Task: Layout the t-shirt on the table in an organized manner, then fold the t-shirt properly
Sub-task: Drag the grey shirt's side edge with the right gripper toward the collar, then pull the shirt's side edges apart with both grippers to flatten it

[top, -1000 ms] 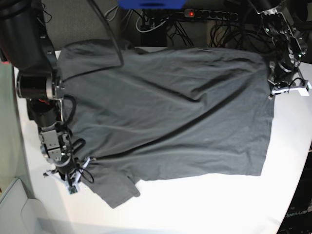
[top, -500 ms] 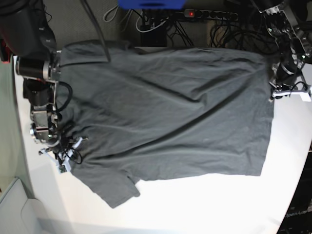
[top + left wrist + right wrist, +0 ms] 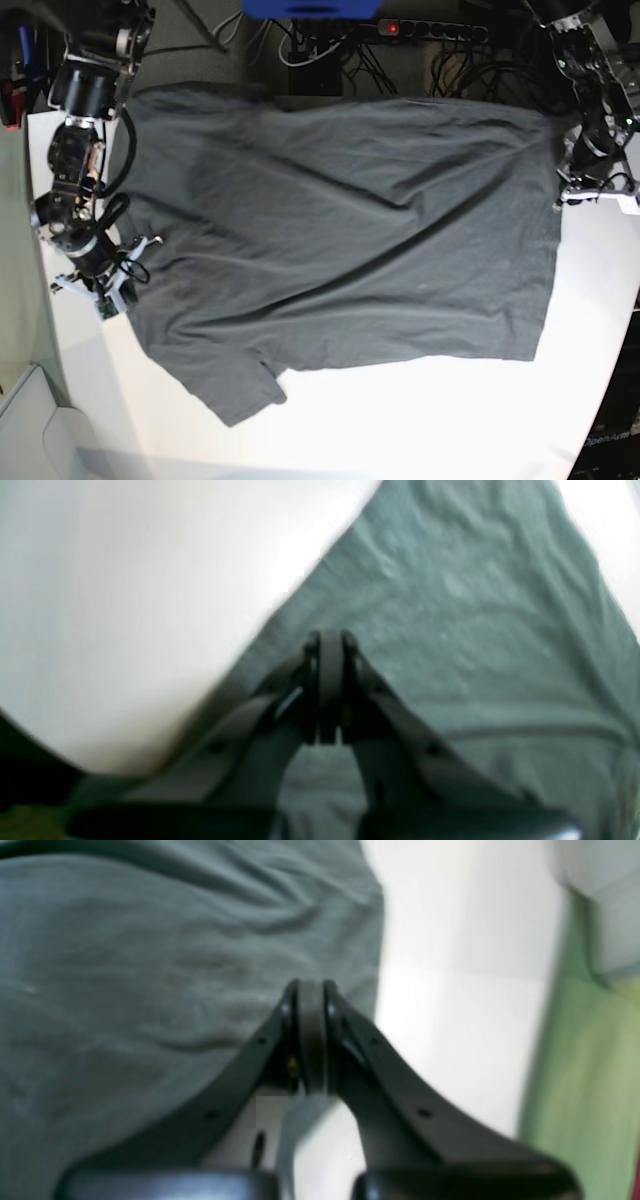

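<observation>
While the t-shirt [image 3: 340, 235] is spread across the white surface [image 3: 420, 420], cables and a power strip [image 3: 430, 30] are seen beyond; both closed tools, left tool [image 3: 575, 195] and right tool [image 3: 125, 285], are kept at its edges, gripping nothing visible.

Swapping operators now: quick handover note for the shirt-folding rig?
Left end effector: shut, at the t-shirt's edge on the base view's right; whether cloth is pinched cannot be told.
Right end effector: shut, at the shirt's opposite edge, on the base view's left; grip on cloth also unclear.
The t-shirt lies spread across the table, one sleeve toward the near edge, with long diagonal wrinkles over the body.
Done: shirt mostly laid out.
Left: smooth the wrinkles and square it up, then all the folds; none made yet.
</observation>
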Robot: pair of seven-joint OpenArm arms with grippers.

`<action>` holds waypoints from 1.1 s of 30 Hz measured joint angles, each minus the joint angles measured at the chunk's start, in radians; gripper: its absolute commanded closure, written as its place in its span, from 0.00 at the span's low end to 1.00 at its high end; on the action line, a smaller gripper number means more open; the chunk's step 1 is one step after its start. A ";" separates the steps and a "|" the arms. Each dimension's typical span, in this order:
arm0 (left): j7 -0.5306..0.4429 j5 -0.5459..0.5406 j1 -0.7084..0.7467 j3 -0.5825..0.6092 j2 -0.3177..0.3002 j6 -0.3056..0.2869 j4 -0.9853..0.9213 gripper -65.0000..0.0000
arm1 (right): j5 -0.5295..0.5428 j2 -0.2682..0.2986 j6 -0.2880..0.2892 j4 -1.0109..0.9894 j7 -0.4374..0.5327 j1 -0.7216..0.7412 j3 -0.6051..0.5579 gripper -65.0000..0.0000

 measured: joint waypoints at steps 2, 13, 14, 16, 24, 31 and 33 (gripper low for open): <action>0.026 0.000 -0.001 0.010 0.004 0.000 -0.003 0.99 | 0.005 -0.019 0.003 0.079 -0.069 -0.055 0.002 1.00; 0.021 0.159 -0.068 0.103 -0.034 0.001 -0.156 0.99 | 0.010 -0.056 0.006 0.092 -0.171 -0.183 0.002 1.00; 0.016 0.163 -0.080 0.112 -0.035 0.000 -0.182 0.99 | 0.026 -0.045 -0.002 0.068 -0.137 -0.184 0.004 1.00; -0.006 0.177 -0.119 0.128 -0.041 -0.005 -0.239 1.00 | 0.043 -0.013 0.008 0.004 -0.121 -0.154 0.010 1.00; -0.243 0.258 -0.221 0.198 -0.055 -0.034 -0.441 1.00 | 0.070 0.045 0.005 -0.182 -0.079 -0.032 0.013 1.00; -0.274 0.283 -0.288 0.212 -0.071 -0.034 -0.526 1.00 | 0.055 0.089 0.011 -0.322 -0.082 0.085 0.013 1.00; -0.268 0.273 -0.285 0.218 -0.083 -0.035 -0.529 1.00 | 0.056 0.089 0.011 -0.321 -0.068 0.085 0.013 1.00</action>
